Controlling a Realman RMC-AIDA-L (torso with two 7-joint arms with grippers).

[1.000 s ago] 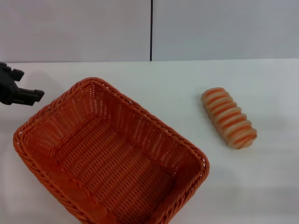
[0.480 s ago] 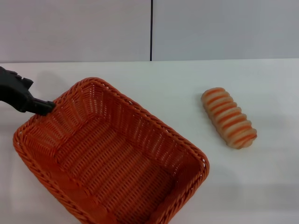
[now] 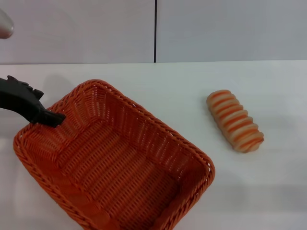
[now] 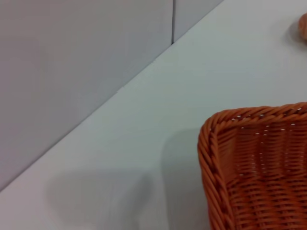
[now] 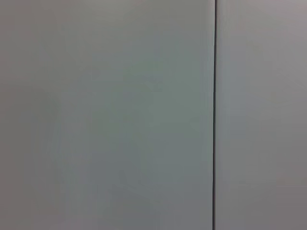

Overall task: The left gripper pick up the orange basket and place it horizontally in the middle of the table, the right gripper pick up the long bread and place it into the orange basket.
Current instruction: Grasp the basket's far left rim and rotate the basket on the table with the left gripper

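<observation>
The orange basket (image 3: 112, 160) is sitting skewed on the left of the table (image 3: 201, 86), the long bread (image 3: 235, 120) lying well apart on its right. The left gripper (image 3: 50, 117) is reaching over the basket's left rim; it is wide open.

Basket and bread on a table, seen from the robot's head.
The orange basket (image 3: 112, 160) sits at seven o'clock on the table (image 3: 192, 81); the long bread (image 3: 235, 120) lies apart at three o'clock; the left gripper (image 3: 50, 117) reaches the basket's ten o'clock rim.
</observation>
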